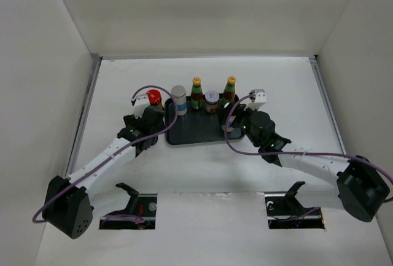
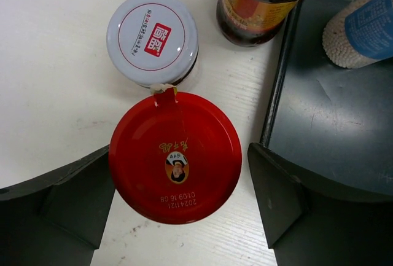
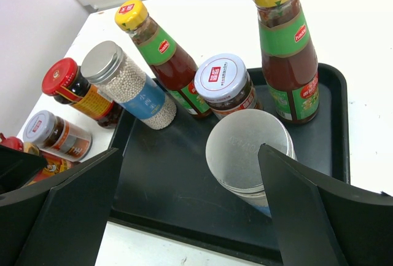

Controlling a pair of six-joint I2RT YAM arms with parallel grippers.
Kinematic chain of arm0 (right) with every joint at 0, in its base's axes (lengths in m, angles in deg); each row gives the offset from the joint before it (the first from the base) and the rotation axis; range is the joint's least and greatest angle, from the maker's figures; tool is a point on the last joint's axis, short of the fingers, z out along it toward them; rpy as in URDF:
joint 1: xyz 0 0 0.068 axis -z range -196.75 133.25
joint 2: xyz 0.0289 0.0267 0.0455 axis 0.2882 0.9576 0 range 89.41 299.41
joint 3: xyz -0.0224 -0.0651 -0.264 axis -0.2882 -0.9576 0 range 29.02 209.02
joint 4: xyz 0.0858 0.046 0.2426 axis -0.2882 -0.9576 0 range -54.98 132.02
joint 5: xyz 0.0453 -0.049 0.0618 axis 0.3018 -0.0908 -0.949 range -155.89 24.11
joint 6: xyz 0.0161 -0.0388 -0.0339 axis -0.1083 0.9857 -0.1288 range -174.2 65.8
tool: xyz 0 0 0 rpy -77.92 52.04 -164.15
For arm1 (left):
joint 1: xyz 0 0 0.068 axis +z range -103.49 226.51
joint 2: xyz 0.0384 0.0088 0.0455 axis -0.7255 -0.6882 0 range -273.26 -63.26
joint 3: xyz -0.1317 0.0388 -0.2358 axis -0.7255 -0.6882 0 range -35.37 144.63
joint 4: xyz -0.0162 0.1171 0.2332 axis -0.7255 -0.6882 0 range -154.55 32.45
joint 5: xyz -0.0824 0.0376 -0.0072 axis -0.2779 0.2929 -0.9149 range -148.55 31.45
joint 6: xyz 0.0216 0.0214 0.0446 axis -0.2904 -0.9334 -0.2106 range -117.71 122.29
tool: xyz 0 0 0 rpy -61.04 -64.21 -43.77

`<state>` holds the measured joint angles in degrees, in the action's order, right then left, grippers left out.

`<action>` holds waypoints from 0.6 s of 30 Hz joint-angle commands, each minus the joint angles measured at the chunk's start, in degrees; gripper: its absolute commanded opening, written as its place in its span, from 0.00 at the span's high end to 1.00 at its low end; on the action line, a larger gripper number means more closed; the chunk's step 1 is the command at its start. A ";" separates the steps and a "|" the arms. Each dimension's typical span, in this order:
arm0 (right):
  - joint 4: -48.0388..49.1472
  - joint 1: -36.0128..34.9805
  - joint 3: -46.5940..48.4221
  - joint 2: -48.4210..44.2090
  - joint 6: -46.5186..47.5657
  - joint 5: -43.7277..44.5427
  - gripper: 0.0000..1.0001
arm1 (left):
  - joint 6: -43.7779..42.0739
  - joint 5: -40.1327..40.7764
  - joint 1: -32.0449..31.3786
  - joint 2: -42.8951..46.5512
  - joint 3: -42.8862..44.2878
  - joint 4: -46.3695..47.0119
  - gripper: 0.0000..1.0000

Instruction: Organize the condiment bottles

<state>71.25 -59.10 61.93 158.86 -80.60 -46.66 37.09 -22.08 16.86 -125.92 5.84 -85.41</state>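
Note:
My left gripper [image 1: 149, 118] stands left of the black tray [image 1: 196, 136]. In the left wrist view it [image 2: 179, 174] is open around a red-lidded jar [image 2: 175, 155] standing on the table, with a small gap at the right finger [image 2: 276, 198]. My right gripper [image 1: 232, 121] is over the tray's right side. In its wrist view it [image 3: 189, 155] is open, with a silver-lidded jar [image 3: 249, 149] beside its right finger [image 3: 319, 217]. Two yellow-capped bottles [image 3: 156, 45] [image 3: 285, 51], a white-lidded jar [image 3: 224, 85] and a silver-lidded peppercorn jar [image 3: 126, 82] stand along the tray's back.
Off the tray's left edge stand a small white-lidded jar [image 2: 152, 39] and a dark red-capped bottle [image 2: 261, 8], close behind the red-lidded jar. The tray's rim [image 2: 276, 94] runs just right of my left gripper. White walls enclose the table on three sides.

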 commanded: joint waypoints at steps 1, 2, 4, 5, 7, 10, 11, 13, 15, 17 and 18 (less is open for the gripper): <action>1.88 0.12 0.49 0.16 -0.24 -0.50 0.00 | -1.23 -0.96 0.87 -0.01 -0.52 4.65 0.23; 1.79 0.12 0.49 0.16 -0.24 -0.50 0.00 | -1.41 -0.61 0.87 0.25 -0.52 4.74 0.29; 1.44 0.12 0.58 -0.19 -0.15 -0.42 0.00 | -2.02 -0.17 0.87 1.39 -0.34 4.74 0.38; 1.70 0.12 0.32 -0.45 -0.06 -0.41 0.00 | -2.46 0.00 0.87 2.00 0.01 4.57 0.41; 1.97 0.21 0.14 -0.54 -0.50 -0.50 0.00 | -3.60 0.88 0.17 3.32 1.58 3.08 0.46; 1.79 0.21 0.32 -0.54 -0.24 -0.33 0.00 | -5.45 4.30 -1.76 5.87 5.71 0.27 0.47; 2.05 0.21 0.23 -0.46 -0.33 -0.33 0.00 | -6.15 5.27 -2.29 6.48 7.64 -0.70 0.47; 1.97 0.21 0.23 -0.11 -0.50 -0.33 0.00 | -7.90 6.33 -3.70 6.84 11.94 -2.55 0.48; 1.88 0.12 0.23 -0.37 -0.50 0.11 0.00 | -8.87 6.77 -5.36 6.76 15.02 -2.73 0.48; 2.23 0.21 -0.21 -0.81 -0.59 0.64 0.00 | -8.44 6.08 -7.21 5.53 17.66 -1.85 0.48; 2.32 0.38 -0.38 -0.98 -0.59 0.99 0.01 | -8.09 5.20 -8.87 4.13 18.72 -0.55 0.48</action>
<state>71.29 -59.07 61.93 158.86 -80.62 -46.62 30.45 -19.42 10.78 -122.29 17.99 -92.53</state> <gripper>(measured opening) 0.997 0.658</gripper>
